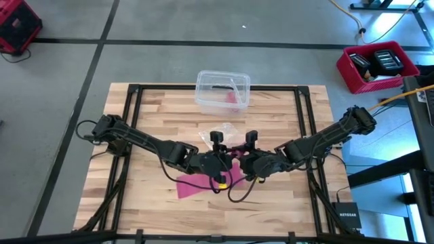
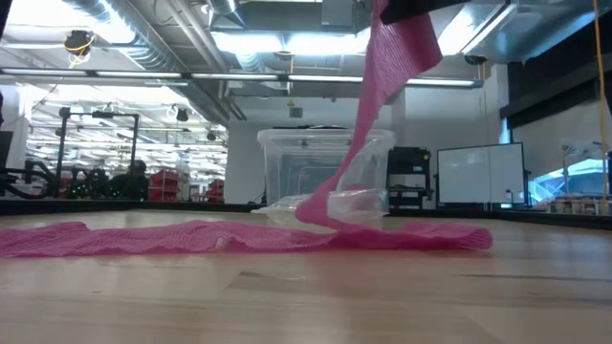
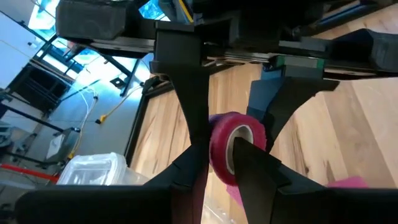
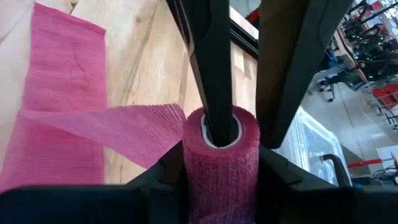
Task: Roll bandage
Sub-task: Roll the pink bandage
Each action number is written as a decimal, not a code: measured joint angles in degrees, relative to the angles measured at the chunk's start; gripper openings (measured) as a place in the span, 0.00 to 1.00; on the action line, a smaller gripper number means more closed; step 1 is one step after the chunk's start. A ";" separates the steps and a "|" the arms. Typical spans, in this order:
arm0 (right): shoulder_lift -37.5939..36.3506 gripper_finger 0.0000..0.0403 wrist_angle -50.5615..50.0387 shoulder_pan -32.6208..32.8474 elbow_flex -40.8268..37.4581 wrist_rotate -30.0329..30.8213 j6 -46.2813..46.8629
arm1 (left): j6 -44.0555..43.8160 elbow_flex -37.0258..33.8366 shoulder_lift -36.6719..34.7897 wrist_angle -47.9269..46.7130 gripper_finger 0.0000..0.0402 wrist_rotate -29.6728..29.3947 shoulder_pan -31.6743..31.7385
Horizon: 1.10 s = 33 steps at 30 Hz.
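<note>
- The left gripper [image 1: 215,144] and the right gripper [image 1: 249,142] meet at the centre of the high view, above the tabletop [image 1: 149,115], with the bandage [image 4: 221,163] roll between them.
- In the right wrist view, the right gripper [image 4: 239,134] has both fingers outside the roll, clamping it from either side.
- The left gripper [image 3: 227,152] pinches the roll's opposite end, one finger tip inside the core.
- A pink tail hangs from the roll to the tabletop, where the loose strip lies flat across the lower centre of the high view.
- A clear plastic box [image 1: 222,90] stands at upper centre; a clear wrapper [image 1: 215,131] lies just below it.
</note>
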 joint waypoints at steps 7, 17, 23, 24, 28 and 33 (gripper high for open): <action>0.09 0.30 -0.76 0.00 0.00 -0.68 0.33 | 2.63 -0.04 0.13 -0.13 0.02 -0.08 -0.23; -4.67 0.30 -1.01 5.94 0.48 6.65 -0.22 | 8.43 0.04 -2.43 7.41 0.01 -3.24 -5.21; -9.76 0.30 2.45 10.04 1.96 5.98 -0.26 | 15.10 3.46 -2.91 13.05 0.01 -3.45 -7.88; -10.04 0.30 2.39 10.48 2.90 5.58 -0.15 | 16.16 3.88 -2.98 14.39 0.01 -3.67 -8.16; -10.46 0.36 1.02 11.52 6.74 3.39 0.72 | 19.71 5.03 -3.14 18.06 0.01 -3.49 -8.86; -10.55 0.53 -2.70 11.47 12.08 -2.40 2.62 | 21.70 6.61 -3.85 18.80 0.01 -3.66 -9.79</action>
